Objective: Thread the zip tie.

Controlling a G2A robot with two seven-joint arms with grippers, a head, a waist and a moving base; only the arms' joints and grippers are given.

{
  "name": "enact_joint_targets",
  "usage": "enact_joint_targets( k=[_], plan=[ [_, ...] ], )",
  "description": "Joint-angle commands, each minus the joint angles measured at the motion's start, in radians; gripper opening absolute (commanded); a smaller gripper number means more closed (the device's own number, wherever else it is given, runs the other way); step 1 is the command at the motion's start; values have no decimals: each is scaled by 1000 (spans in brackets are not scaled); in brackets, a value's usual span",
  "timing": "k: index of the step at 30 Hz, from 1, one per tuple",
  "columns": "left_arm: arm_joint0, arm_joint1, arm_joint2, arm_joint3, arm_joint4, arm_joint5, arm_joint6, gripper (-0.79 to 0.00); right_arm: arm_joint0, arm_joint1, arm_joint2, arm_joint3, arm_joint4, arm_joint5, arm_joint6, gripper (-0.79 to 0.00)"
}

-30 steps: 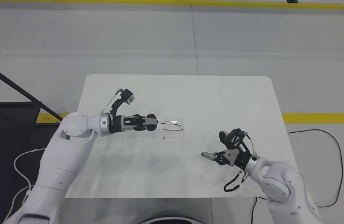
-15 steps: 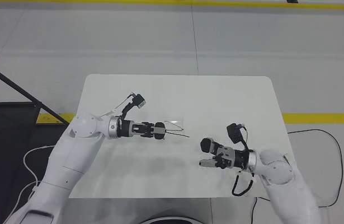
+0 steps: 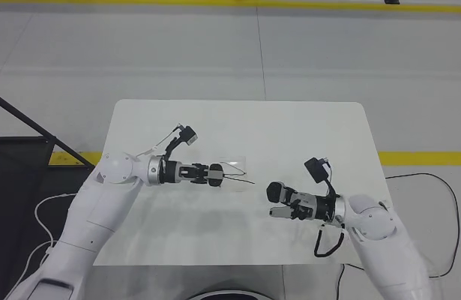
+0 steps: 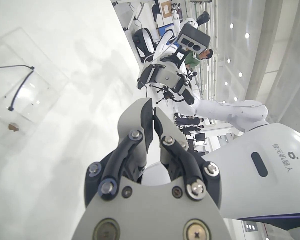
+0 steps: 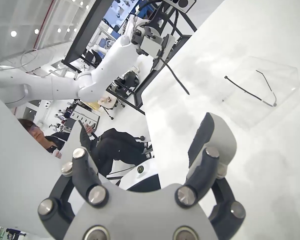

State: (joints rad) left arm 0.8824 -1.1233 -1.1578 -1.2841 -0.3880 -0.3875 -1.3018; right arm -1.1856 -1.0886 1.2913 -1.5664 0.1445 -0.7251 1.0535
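Note:
My left gripper [image 3: 217, 175] hovers over the middle of the white table [image 3: 305, 135], shut on one end of a black zip tie [image 3: 241, 179]. The tie's free end sticks out toward the right arm, above a clear tray [image 3: 234, 184]. From the right wrist view the held zip tie [image 5: 176, 77] slants down from the left gripper [image 5: 160, 62]. My right gripper [image 3: 273, 202] is open, a short way right of and nearer than the tie's tip, with nothing between its fingers [image 5: 210, 131]. In the left wrist view the left gripper [image 4: 153, 116] has its pads pressed together.
The clear tray [image 5: 282, 81] lies flat on the table with a loose black zip tie [image 5: 242, 88] in it. The left wrist view shows the same tray [image 4: 5, 56] and loose tie [image 4: 20, 88]. A black stand leg [image 3: 20, 120] runs off the table's left side.
The left gripper has carried the zip tie to the right, over the tray. The right gripper has swung left toward the tie's free end and turned to face it.

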Motion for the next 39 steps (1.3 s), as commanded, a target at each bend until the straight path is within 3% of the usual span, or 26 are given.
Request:
enact_joint_targets(
  k=[1, 9, 17, 22, 32, 39],
  plan=[
    [13, 1, 4, -33, 12, 4, 19, -785, 1, -3, -6, 1, 0, 38, -75, 0],
    [48, 10, -8, -93, 20, -18, 28, -785, 73, -15, -73, 86, 36, 105, -99, 0],
    [54, 14, -6, -107, 4, -30, 17, -785, 127, -22, -120, 146, 54, 103, -83, -3],
    [49, 15, 2, -101, 2, -30, 21, -785, 145, -23, -144, 162, 88, 86, -30, -262],
    [42, 17, 14, -92, 2, -33, 28, -785, 150, -18, -152, 163, 115, 76, -2, -483],
    [40, 19, 20, -95, 6, -34, 32, -785, 151, -17, -156, 161, 119, 81, -8, -529]
  ],
)
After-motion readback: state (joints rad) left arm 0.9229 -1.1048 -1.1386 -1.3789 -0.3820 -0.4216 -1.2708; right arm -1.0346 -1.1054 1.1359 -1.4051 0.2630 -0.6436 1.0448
